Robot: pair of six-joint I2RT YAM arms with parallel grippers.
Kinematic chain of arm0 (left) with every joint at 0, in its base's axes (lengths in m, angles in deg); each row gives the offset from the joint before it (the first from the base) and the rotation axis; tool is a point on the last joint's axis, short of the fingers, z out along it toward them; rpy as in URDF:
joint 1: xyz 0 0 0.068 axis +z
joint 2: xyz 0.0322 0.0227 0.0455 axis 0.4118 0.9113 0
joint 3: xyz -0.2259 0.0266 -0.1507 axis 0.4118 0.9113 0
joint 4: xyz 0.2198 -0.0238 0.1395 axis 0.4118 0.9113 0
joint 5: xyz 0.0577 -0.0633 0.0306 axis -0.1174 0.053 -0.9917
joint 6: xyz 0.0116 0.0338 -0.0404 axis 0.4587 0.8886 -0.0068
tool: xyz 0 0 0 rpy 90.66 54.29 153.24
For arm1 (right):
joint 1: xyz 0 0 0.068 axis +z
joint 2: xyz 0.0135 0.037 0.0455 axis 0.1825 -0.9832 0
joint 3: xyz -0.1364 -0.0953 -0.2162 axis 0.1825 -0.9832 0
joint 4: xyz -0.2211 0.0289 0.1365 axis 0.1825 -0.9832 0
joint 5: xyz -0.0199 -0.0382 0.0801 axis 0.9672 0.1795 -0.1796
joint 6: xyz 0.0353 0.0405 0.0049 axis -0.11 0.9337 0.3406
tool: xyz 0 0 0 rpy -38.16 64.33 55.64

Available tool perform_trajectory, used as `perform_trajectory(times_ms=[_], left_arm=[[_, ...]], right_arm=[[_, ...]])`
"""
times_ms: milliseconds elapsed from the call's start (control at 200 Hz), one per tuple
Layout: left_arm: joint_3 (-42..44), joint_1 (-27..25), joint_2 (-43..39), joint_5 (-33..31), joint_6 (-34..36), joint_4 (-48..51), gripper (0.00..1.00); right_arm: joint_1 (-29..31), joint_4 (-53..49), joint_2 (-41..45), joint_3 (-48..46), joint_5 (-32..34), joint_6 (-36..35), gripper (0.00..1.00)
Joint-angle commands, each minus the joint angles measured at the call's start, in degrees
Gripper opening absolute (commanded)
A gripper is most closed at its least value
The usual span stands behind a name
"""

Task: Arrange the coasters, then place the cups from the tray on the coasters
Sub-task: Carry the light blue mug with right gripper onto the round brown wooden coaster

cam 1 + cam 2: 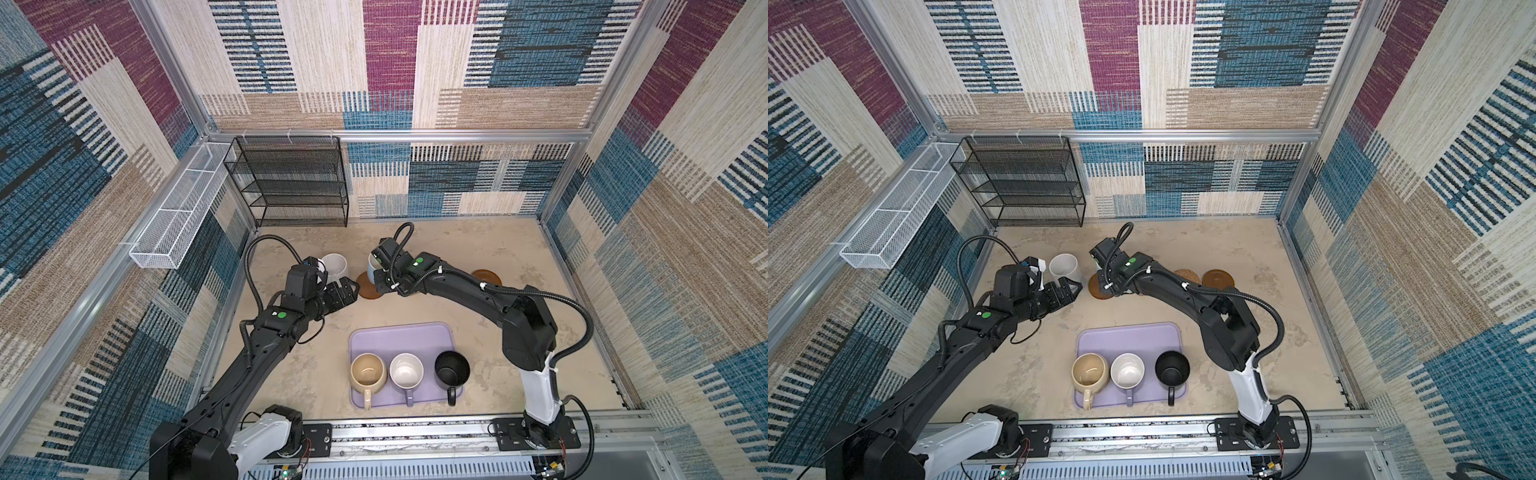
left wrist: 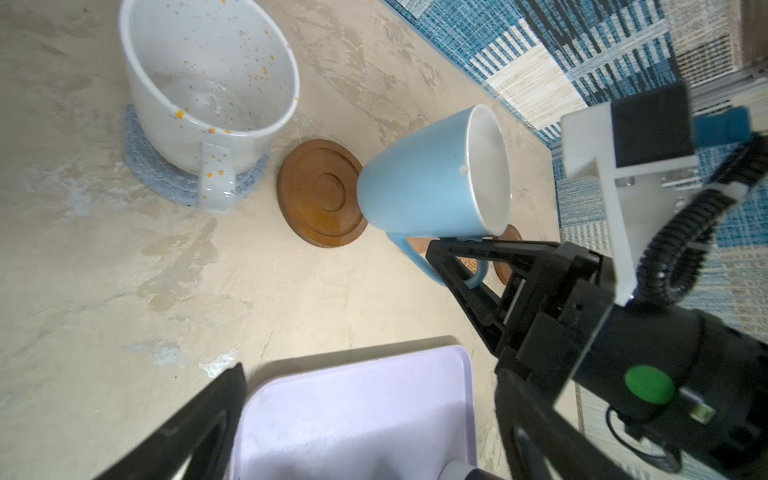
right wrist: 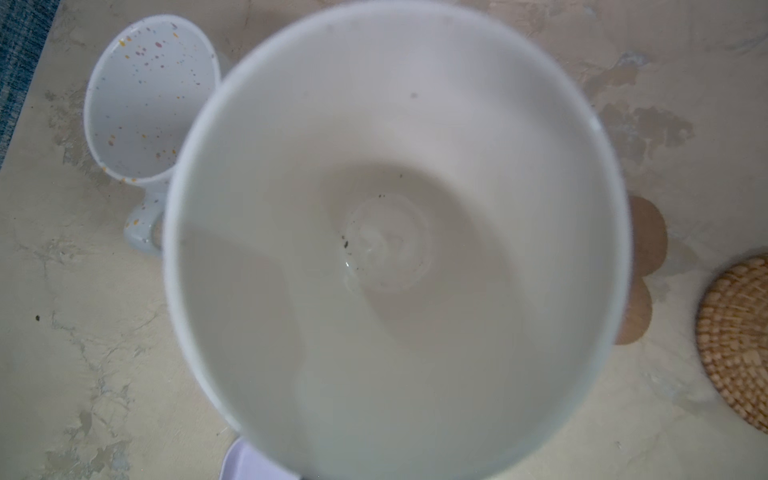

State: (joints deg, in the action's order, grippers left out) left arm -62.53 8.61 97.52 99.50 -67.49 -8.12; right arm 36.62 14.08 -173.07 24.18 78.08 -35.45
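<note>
Only the left wrist view shows the right gripper [image 2: 451, 255] pinching the handle of the light blue mug [image 2: 428, 183], which is tilted over the edge of a dark brown coaster [image 2: 316, 195]; both top views hide that grip. The right arm stretches to that coaster; the left gripper [image 1: 352, 288] hovers beside it, spread and empty. The mug is glossy, white inside.

Left hand [image 1: 351, 287] spread wide, right hand [image 2: 446, 255] clamped tight, arms outstretched.
</note>
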Motion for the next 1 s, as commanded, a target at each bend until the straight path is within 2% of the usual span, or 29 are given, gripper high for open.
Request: perform_trajectory(times_ms=[0, 270, 856, 997], left_arm=[[0.49, 0.72, 0.79, -0.59, -0.02, -0.62, 0.96], [1.66, 0.76, 2.4, -0.65, 0.0, -1.6, 0.96], [2.22, 0.77, 2.5, 0.85, -0.4, -3.02, 0.96], [2.51, 0.83, 2.34, 0.73, -0.53, -3.08, 0.96]], right_arm=[[-0.11, -0.13, -4.29, 5.39, -0.87, -1.67, 0.0], [-0.21, -4.07, -11.47, 13.39, 0.08, -1.96, 0.0], [-0.21, -9.99, -15.07, 18.27, -1.11, -1.41, 0.0], [-0.2, -9.76, -14.88, 18.08, -1.48, -1.16, 0.17]])
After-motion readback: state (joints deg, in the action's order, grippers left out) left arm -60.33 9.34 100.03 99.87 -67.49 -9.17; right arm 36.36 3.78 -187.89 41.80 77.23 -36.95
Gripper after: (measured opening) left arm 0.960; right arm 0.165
